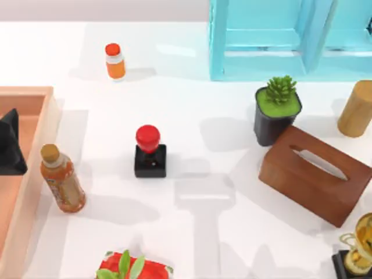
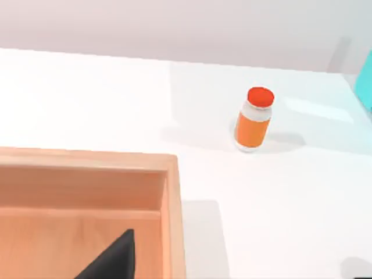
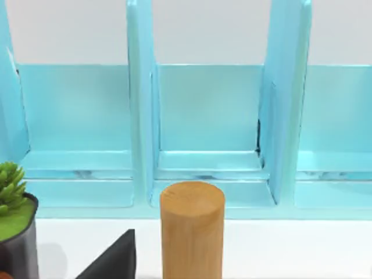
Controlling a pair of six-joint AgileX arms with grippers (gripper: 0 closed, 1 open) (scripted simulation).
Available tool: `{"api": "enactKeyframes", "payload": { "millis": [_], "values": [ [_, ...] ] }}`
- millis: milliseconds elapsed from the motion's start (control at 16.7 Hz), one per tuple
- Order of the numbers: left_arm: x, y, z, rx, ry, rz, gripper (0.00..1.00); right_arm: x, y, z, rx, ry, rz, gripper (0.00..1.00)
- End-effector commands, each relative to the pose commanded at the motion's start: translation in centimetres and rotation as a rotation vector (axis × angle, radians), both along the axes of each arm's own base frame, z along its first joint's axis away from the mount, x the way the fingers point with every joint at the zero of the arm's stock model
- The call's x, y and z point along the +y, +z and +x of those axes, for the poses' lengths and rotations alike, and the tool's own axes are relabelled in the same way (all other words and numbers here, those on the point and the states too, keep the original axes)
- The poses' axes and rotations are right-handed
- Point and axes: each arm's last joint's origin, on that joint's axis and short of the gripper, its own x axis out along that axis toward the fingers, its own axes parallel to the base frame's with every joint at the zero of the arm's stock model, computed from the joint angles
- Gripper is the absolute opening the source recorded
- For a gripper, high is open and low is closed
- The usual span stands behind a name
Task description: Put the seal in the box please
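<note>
The seal (image 1: 150, 152), a glossy red knob on a black square block, stands upright near the middle of the table. The box (image 1: 36, 99) with thick peach-orange walls lies at the table's left edge; its corner wall (image 2: 172, 197) is close up in the left wrist view. My left gripper (image 1: 10, 142) hangs as a dark shape over the inside of the box, well to the left of the seal and apart from it. A black part of my right gripper (image 3: 113, 258) shows in the right wrist view, facing the cyan frame at the back right.
A tea bottle (image 1: 61, 179) stands between box and seal. A small orange bottle (image 1: 115, 60) sits at the back. To the right are a potted plant (image 1: 277, 110), a brown tissue box (image 1: 317, 174), a wooden cylinder (image 1: 356, 109), a cyan frame (image 1: 273, 38) and a trophy (image 1: 360, 244).
</note>
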Motion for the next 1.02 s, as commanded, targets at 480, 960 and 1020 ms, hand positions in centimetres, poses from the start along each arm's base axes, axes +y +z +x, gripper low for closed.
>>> {"api": "enactKeyframes", "payload": {
  "millis": [480,960,1020],
  "values": [
    [-3.5,5.0,7.3,0.420,-0.065,-0.020,1.00,0.0,0.0,0.0,0.000,0.000,0.000,1.00],
    [-9.5,4.5,15.7,0.849,-0.065,0.051,1.00,0.0,0.0,0.0,0.000,0.000,0.000,1.00],
    [-10.5,4.1,16.9,0.895,-0.062,0.062,1.00,0.0,0.0,0.0,0.000,0.000,0.000,1.00]
  ]
}}
